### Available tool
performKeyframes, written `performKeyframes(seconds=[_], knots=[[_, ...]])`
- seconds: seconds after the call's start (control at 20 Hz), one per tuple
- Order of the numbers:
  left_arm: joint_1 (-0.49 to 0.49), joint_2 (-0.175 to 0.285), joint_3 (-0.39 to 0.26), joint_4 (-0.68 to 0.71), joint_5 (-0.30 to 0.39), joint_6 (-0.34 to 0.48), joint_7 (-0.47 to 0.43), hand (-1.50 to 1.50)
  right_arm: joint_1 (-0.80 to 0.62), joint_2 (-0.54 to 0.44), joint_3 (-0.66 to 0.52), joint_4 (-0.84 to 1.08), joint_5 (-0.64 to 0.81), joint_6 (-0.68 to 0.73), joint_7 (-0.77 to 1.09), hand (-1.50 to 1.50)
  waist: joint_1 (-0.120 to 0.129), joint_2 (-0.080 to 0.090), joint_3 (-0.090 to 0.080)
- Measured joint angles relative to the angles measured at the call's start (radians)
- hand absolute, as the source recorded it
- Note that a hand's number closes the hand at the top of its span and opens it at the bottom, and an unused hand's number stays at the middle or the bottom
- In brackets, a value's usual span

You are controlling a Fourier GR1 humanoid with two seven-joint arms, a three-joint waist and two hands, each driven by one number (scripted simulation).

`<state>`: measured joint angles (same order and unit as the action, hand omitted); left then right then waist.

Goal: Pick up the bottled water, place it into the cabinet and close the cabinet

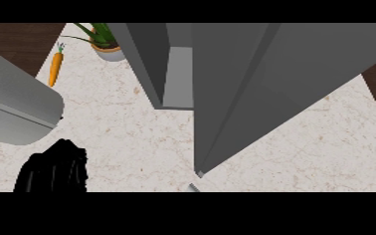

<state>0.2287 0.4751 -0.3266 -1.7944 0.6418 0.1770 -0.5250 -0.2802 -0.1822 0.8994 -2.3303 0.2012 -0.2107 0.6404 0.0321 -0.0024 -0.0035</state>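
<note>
A grey cabinet (150, 59) stands on the counter at the back. Its door (242, 99) is swung wide open toward me and covers the middle and right of the view. A narrow strip of the cabinet's paler inside (180, 74) shows between the side wall and the door. No bottled water shows anywhere; the door hides most of the inside. My left forearm (22, 104) comes in from the left edge, with the black left hand (51, 172) low at the lower left, away from the door. My right hand does not appear.
An orange carrot (54, 68) lies at the back left on the speckled counter (125, 129). A potted green plant (109, 50) stands just left of the cabinet. A small grey sliver (195, 187) shows under the door's lower corner.
</note>
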Motion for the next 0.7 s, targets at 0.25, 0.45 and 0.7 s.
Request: performKeyframes(seconds=[0.25,0.45,0.7], knots=[[0.056,0.050,0.046,-0.031,0.038,-0.062,0.002,1.50,-0.120,0.032,-0.060,0.089,-0.031,-0.100,0.022,1.50,0.015,0.003,0.000],[0.078,0.076,0.083,-0.044,0.058,-0.095,0.003,1.50,-0.278,0.125,-0.178,0.292,-0.115,-0.158,0.004,1.50,0.020,0.007,0.001],[0.114,0.100,0.127,-0.034,0.082,-0.159,-0.011,1.50,-0.414,0.165,-0.335,0.536,-0.303,-0.124,-0.079,1.50,0.017,0.010,0.002]])
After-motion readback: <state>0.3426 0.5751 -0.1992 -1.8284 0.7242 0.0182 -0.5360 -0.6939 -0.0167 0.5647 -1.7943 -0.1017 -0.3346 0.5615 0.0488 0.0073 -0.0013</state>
